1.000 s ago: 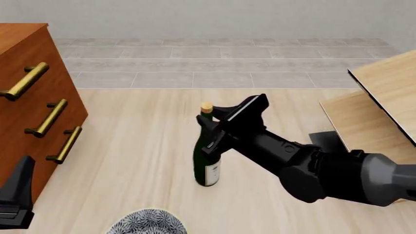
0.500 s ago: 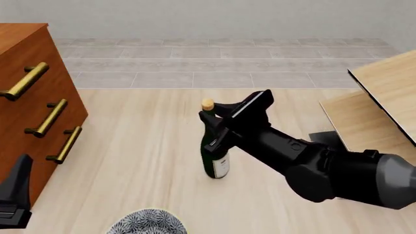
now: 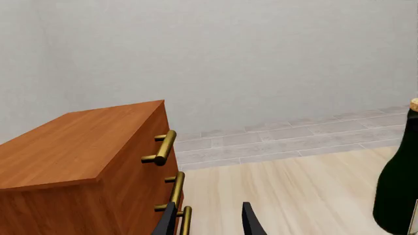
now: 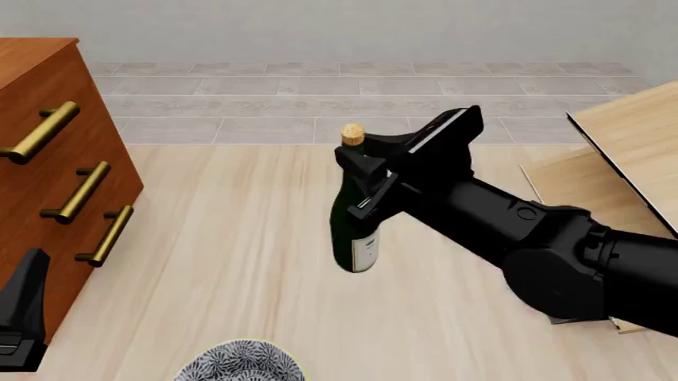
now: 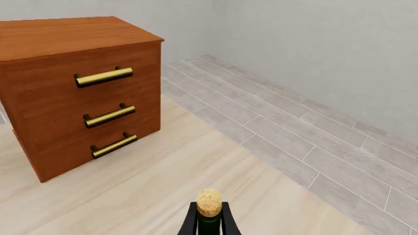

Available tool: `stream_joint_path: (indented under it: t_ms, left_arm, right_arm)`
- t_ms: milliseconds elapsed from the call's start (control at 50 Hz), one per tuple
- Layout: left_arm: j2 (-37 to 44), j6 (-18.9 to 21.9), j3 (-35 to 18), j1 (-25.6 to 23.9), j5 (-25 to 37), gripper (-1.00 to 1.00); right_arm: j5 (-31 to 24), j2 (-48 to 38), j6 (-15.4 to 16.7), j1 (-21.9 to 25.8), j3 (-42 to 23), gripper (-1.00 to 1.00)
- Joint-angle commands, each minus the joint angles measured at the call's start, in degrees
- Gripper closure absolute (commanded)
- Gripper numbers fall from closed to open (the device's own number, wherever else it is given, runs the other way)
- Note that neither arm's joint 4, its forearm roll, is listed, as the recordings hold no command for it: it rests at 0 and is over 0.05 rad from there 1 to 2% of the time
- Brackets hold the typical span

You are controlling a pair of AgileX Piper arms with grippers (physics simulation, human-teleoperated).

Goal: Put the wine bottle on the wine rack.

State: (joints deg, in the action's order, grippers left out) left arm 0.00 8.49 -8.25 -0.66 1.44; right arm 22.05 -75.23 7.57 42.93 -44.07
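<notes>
The wine bottle is dark green with a tan cork and a white label, and it hangs upright above the middle of the floor area. My right gripper is shut on its neck just below the cork. In the right wrist view the cork shows between the two black fingers of the right gripper. The bottle's side also appears in the left wrist view. The wine rack, made of pale slanted panels, sits at the right edge. My left gripper rests low at the left, open and empty.
A reddish-brown cabinet with brass handles fills the left side, close to my left gripper. A patterned grey round object lies at the near edge. A grey tiled strip and a wall run along the back.
My right gripper has risen and shifted slightly right and away, with the bottle held by the neck. The left gripper has barely moved.
</notes>
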Motion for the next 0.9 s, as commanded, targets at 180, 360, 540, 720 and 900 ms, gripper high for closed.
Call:
stream_joint_path:
  t_ms: [180, 360, 540, 720, 900]
  left_arm:
    - [0.0, -0.1, 0.2, -0.7, -0.4, -1.0]
    - [0.0, -0.3, 1.0, -0.6, -1.1, -1.0]
    - [0.0, -0.7, 2.2, -1.1, -2.1, -1.0]
    - [0.0, -0.9, 3.2, -1.3, -3.1, -1.0]
    - [0.0, -0.6, 3.7, -0.8, -4.1, -1.0]
  right_arm:
    - [-9.5, 10.9, -7.0, -3.3, -4.8, 1.0]
    - [-13.3, 14.8, -11.9, -5.5, -6.0, 1.0]
    - [-20.5, 18.6, -17.9, -11.5, -10.1, 1.0]
    - [-27.1, 20.7, -22.1, -15.1, -14.3, 1.0]
    - [-29.3, 22.7, -30.0, -19.7, -14.8, 1.0]
